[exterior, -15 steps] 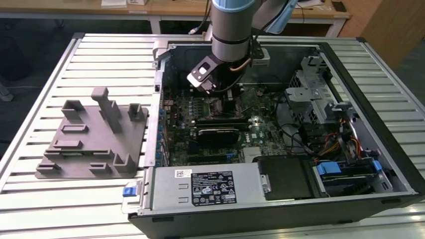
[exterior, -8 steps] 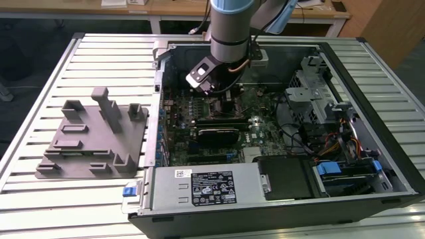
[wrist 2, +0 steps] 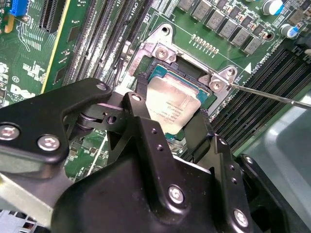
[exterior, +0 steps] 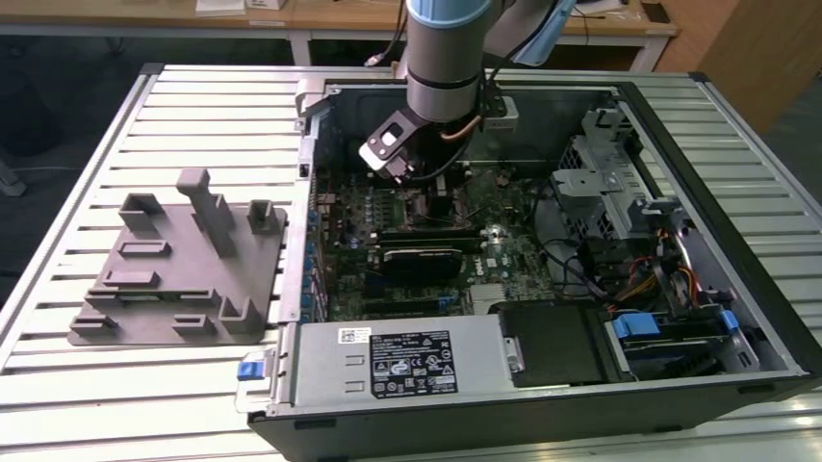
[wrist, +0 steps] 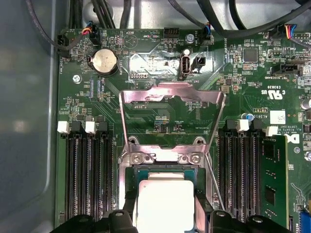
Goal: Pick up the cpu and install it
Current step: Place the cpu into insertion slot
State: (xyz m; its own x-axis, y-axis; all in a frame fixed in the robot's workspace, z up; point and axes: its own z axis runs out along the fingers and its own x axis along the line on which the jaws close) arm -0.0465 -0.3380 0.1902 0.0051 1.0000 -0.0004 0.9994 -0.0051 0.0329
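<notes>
The cpu (wrist: pixel 165 204) is pinched by two opposite edges in the gripper (wrist 2: pixel 170 114), directly over the socket (wrist 2: pixel 176 73). The step in hand is judged to be placement. Seating calls for square alignment and a level descent. The hinged metal plate (wrist: pixel 172 90) stands open. The thin lever (wrist 2: pixel 272 96) and memory slots (wrist: pixel 87 179) flank closely.

- The exterior view looks down steeply from afar on the open computer case (exterior: pixel 540 423) and grey tray (exterior: pixel 167 289).
- Both wrist views sit close above the motherboard (wrist: pixel 160 116), sharing the cpu (wrist: pixel 165 206).
</notes>
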